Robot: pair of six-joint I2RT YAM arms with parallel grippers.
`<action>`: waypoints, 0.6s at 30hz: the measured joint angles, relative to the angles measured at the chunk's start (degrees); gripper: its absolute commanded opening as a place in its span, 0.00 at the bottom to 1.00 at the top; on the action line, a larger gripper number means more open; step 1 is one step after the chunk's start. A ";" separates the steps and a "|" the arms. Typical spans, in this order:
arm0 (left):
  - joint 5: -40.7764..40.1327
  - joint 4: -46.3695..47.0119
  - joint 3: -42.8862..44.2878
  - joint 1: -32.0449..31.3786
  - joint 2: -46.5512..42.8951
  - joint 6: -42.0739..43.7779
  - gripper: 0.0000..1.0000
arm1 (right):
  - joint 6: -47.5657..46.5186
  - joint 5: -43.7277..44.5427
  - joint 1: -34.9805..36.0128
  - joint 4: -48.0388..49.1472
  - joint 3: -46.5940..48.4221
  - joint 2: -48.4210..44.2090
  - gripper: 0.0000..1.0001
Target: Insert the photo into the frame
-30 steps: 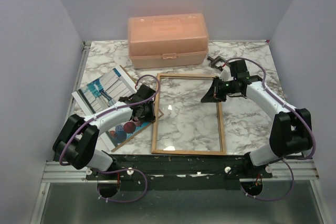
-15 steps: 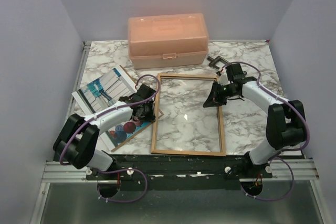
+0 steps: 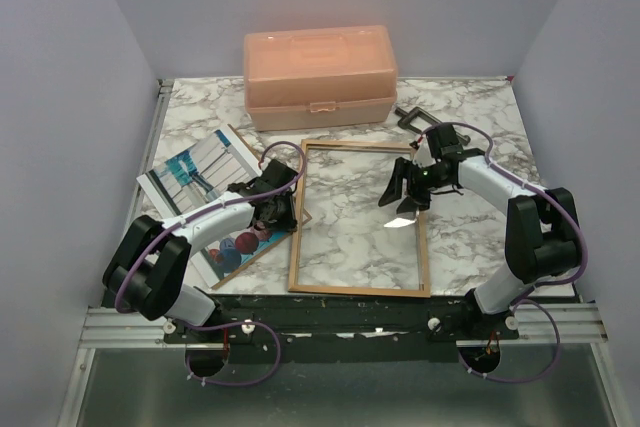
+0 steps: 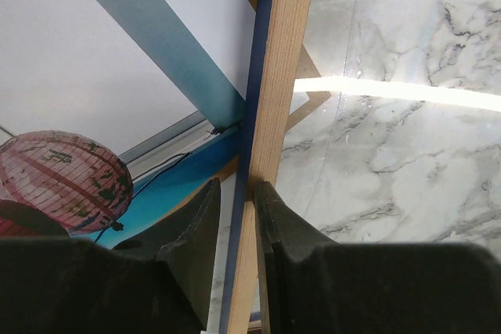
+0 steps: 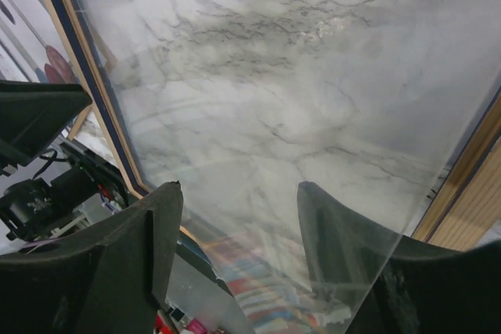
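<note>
The left gripper (image 4: 237, 189) pinches the frame (image 4: 290, 52) rail; the right gripper (image 5: 239, 193) is open and empty. A one-sided grip may twist the frame, dragging the photo (image 3: 195, 167) beneath.

You have one photo (image 3: 195, 172) at left on one brown backing board (image 3: 243, 139), one frame (image 3: 360, 290) at centre, one peach box (image 3: 318, 75) at top, one black clamp (image 3: 412, 117) upper right, and two grippers: left gripper (image 3: 283, 216), right gripper (image 3: 403, 197).

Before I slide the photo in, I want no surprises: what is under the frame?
Through the frame glass, marble table shows. The left rail overlaps the photo and a brown board corner; their covered parts are hidden.
</note>
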 measured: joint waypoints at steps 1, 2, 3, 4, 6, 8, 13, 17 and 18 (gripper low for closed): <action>0.00 0.00 0.02 0.00 0.07 0.00 0.25 | 0.00 0.13 0.00 0.02 -0.04 0.00 0.71; 0.00 -0.02 0.07 0.00 0.09 0.00 0.25 | 0.07 0.22 0.00 0.02 -0.07 0.00 0.73; 0.00 -0.02 0.09 0.00 0.13 0.00 0.25 | 0.02 0.28 0.00 0.04 -0.11 0.00 0.75; 0.00 0.02 0.11 0.00 0.20 0.00 0.25 | 0.02 0.33 0.00 0.07 -0.17 0.00 0.79; 0.02 0.04 0.24 0.00 0.31 0.00 0.25 | 0.02 0.39 0.00 0.22 -0.50 0.00 0.86; 0.02 0.02 0.35 0.00 0.42 0.00 0.25 | 0.04 0.55 0.00 0.31 -0.94 0.00 0.91; 0.07 0.00 0.61 0.00 0.68 0.00 0.25 | 0.04 1.03 0.00 0.66 -1.88 0.00 0.93; 0.17 0.00 0.76 0.00 0.90 0.00 0.25 | 0.04 1.66 0.00 0.68 -1.99 0.00 0.95; 0.17 -0.02 0.83 0.00 0.94 0.00 0.25 | 0.04 1.92 0.00 0.68 -1.99 0.00 0.95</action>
